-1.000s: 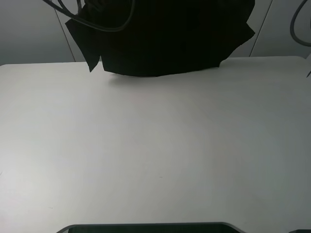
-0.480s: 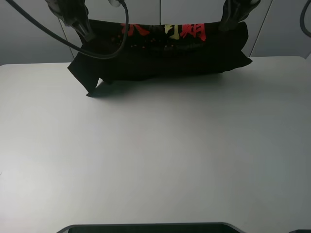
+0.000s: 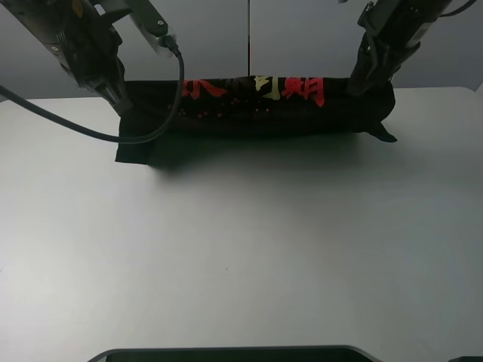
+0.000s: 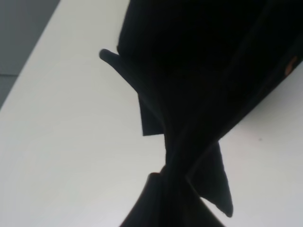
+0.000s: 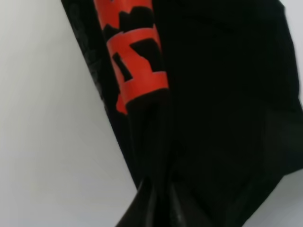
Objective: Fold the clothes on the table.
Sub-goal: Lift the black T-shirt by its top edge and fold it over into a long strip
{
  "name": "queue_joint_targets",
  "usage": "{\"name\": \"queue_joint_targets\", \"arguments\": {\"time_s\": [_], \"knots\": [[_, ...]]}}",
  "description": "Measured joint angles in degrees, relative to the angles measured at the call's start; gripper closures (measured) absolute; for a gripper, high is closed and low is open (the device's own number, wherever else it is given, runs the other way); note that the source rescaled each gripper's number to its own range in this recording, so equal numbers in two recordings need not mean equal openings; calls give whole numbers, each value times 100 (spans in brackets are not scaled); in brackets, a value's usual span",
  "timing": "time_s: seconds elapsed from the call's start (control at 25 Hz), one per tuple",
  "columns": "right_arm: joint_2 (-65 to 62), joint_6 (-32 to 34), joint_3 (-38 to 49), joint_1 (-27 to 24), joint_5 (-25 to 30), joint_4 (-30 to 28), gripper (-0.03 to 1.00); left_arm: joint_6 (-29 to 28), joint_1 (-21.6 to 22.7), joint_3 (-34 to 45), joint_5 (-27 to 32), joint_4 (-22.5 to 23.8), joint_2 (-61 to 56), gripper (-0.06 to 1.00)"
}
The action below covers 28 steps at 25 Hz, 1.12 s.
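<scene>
Desk (image 3: pixel 241 256): white and smooth, filling most of the high view. Grey wall panels (image 3: pixel 302 38) are seen behind its far edge.

Shirt (image 3: pixel 256 113): black, gathered into a long band lying crosswise over the far part of the desk, roughly centred between the two arms. The upper edge is lifted at both ends. The lower edge appears to rest on the desk, with a shadow cast just in front of it. A flap of cloth is spread flat at the left end, and a small pointed corner sticks out at the right end.

Left tool (image 3: pixel 123 104): set at the left end of the band and clenched on a pinch of the shirt. In the left wrist view the cloth (image 4: pixel 199 61) is seen drawn into a tight fold where it enters the tool (image 4: pixel 165 187), with white desk (image 4: pixel 66 142) beneath.

Right tool (image 3: pixel 356 84): set at the right end of the band and likewise clamped on the shirt. In the right wrist view the fabric (image 5: pixel 227 94) is gathered into the tool (image 5: pixel 158 201).

Cable (image 3: pixel 83 132): black, looped from the left arm across the front of the shirt.

Print (image 3: pixel 298 90): red characters along the upper edge, with a yellowish one just beside them. One red character (image 5: pixel 137 61) is recorded near the right tool.
</scene>
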Motion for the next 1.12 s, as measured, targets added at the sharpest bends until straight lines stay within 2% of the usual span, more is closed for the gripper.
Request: {"name": "queue_joint_targets", "arguments": {"time_s": [0.32,0.52,0.68,0.8,0.96,1.12], "knots": [[-720,-107,1459,0,-63,311,97,0,0,1205,-194,-536,-500,94],[-792,-37,1839,0,-381,399,97,-135,0,1418,-466,-625,-607,94],[-797,391,1878,0,-1136,399,97,-776,0,1418,-976,-450,-629,94],[-805,838,1878,0,-1759,387,97,-1547,0,1418,-1353,-87,-629,94],[-711,1431,1878,0,-2431,387,97,-2407,43,1418,-1573,471,-543,94],[-368,1842,1934,0,-2899,387,97,-2867,310,1418,-1855,576,-190,94]]}}
